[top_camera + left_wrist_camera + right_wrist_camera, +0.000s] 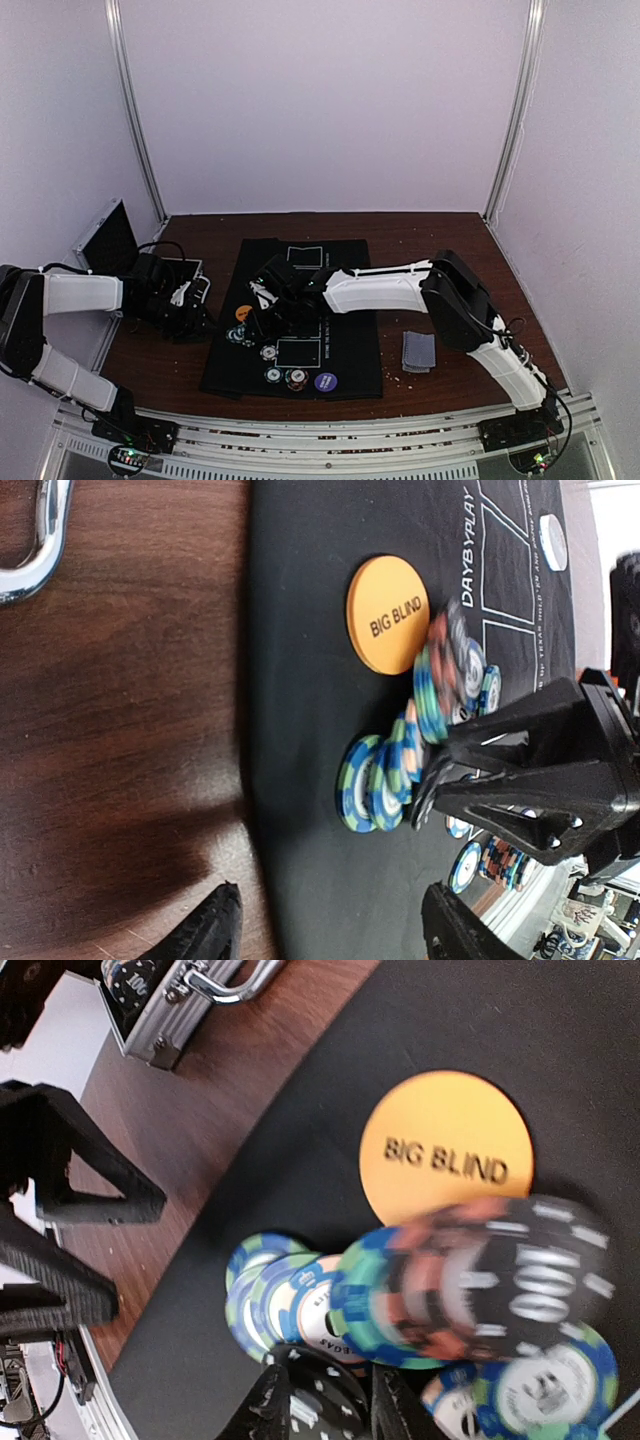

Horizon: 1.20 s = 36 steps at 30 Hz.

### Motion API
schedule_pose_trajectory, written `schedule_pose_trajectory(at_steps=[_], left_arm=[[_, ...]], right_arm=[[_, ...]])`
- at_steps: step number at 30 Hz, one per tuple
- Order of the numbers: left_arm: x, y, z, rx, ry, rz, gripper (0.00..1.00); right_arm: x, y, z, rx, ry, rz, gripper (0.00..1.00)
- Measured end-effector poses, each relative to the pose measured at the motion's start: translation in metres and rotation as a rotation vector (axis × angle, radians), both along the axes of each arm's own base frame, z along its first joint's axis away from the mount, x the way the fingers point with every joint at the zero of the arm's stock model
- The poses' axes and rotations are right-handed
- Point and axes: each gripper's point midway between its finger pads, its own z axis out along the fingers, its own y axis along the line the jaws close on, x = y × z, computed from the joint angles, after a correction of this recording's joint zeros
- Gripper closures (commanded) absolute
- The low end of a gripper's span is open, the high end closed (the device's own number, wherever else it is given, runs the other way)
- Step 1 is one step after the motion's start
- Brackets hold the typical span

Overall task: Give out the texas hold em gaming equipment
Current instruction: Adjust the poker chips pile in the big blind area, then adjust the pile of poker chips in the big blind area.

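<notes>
A leaning row of blue-green poker chips [385,780] topples across the black mat [320,660], its upper chips blurred in motion [480,1280]. An orange "BIG BLIND" disc [445,1150] lies flat just beyond them. My right gripper [330,1410] reaches over from the right and is shut on a black white-flecked chip [325,1395] at the row's end. My left gripper [330,930] hovers open over the mat's left edge, nothing between its fingers. More chips [283,377] and a purple disc [325,381] lie near the mat's front edge. Grey-backed cards [419,350] lie on the wood to the right.
An open metal case [110,240] with a chrome handle [225,985] stands at the far left, close behind my left arm. Brown tabletop [120,680] borders the mat on both sides. White walls enclose the table.
</notes>
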Motion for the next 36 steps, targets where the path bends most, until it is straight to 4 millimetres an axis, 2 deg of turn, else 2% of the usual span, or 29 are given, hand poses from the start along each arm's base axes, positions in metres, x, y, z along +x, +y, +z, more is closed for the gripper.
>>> schedule_pose_trajectory(at_steps=[5,16,21,25,28,32,34,36], left_arm=[[0.000,0.000,0.000,0.002,0.001,0.001,0.36],[0.008,0.003,0.006,0.028,-0.012,0.012,0.36],[0.013,0.004,0.012,0.039,-0.036,0.014,0.36],[0.013,0.005,0.016,0.042,-0.055,0.008,0.36],[0.015,0.003,0.025,0.057,-0.091,-0.014,0.37],[0.018,-0.017,0.042,0.092,-0.167,-0.105,0.43],[0.015,-0.033,0.048,0.107,-0.200,-0.165,0.47],[0.010,-0.047,0.050,0.122,-0.218,-0.222,0.53]], right_arm=[[0.008,0.017,0.000,0.037,-0.011,0.007,0.69],[0.013,0.039,0.005,0.118,-0.004,0.017,0.68],[0.018,0.035,0.009,0.105,-0.022,0.030,0.64],[0.022,0.010,0.020,0.048,-0.049,0.027,0.60],[0.032,-0.026,0.040,-0.005,-0.079,-0.017,0.57],[0.047,-0.063,0.062,-0.045,-0.121,-0.079,0.56],[0.052,-0.072,0.059,-0.062,-0.122,-0.098,0.56],[0.052,-0.076,0.045,-0.089,-0.104,-0.102,0.58]])
